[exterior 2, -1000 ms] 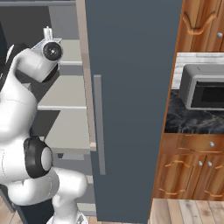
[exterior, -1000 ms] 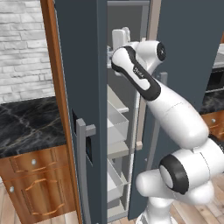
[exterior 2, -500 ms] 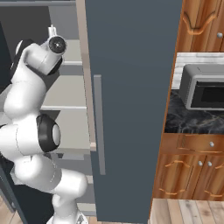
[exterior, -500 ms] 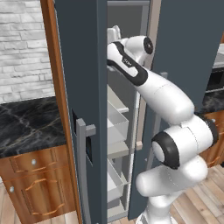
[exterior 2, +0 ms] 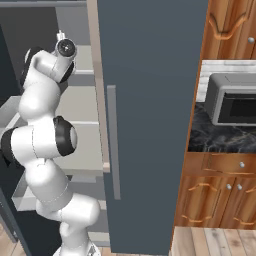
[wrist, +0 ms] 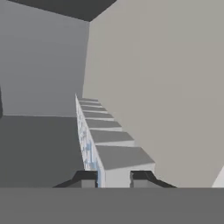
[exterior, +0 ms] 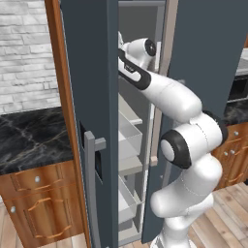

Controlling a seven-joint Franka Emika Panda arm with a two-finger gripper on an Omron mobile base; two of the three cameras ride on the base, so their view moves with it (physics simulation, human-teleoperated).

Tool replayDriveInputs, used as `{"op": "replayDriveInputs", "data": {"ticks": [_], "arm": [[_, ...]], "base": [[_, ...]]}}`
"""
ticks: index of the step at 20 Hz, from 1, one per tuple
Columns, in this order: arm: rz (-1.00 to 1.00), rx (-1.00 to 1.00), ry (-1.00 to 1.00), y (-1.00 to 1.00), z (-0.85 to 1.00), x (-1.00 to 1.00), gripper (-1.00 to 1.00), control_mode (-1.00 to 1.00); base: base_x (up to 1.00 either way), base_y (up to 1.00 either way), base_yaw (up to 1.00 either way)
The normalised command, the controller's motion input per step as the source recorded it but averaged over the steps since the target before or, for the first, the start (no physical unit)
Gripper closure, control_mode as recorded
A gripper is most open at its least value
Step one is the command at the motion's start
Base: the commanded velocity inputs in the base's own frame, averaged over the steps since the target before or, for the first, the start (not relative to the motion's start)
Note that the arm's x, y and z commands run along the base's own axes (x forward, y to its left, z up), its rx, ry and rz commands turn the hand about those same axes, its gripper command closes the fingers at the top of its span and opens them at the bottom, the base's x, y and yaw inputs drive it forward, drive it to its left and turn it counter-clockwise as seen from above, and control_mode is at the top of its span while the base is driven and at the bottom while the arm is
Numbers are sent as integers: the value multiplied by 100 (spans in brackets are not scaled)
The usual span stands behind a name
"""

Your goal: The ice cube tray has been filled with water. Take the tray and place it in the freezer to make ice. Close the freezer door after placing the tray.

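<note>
Freezer door [exterior: 92,72]: dark slate-blue, grey handle.
Freezer [exterior: 130,121] shelves: light grey.
Ice cube tray [wrist: 107,144]: white, pale blue cells.
Desk [exterior: 29,140]: black marble, white veins.
Cabinets [exterior 2: 220,200]: brown wood.
Wall [exterior: 24,53]: whitish brick.

A black stone counter [exterior: 29,138] sits at the left, under a white brick wall [exterior: 24,53]. Below the counter are brown wood cabinets [exterior: 38,208] with small round knobs. A brown wood post [exterior: 60,72] stands up at the counter's right edge. On the other side, a grey microwave [exterior 2: 231,97] sits on a second black counter [exterior 2: 220,137], near its back edge. Brown cabinets [exterior 2: 220,192] are under it, and one more cabinet [exterior 2: 232,27] hangs above. The floor [exterior 2: 210,242] is light wood planks.
</note>
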Motion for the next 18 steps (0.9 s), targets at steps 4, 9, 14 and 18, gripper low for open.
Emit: {"op": "replayDriveInputs", "data": {"ticks": [4, 9, 14, 18], "arm": [[-1, -10, 0, 23, -24, 65, 100, -100], [-5, -4, 0, 19, -1, 11, -100, -100], [-28, 0, -2, -12, 0, -87, -100, -100], [-37, 0, -10, -33, -6, -100, -100, -100]], "base": [[0, 0, 0], [0, 0, 0], [0, 0, 0], [0, 0, 0]]}}
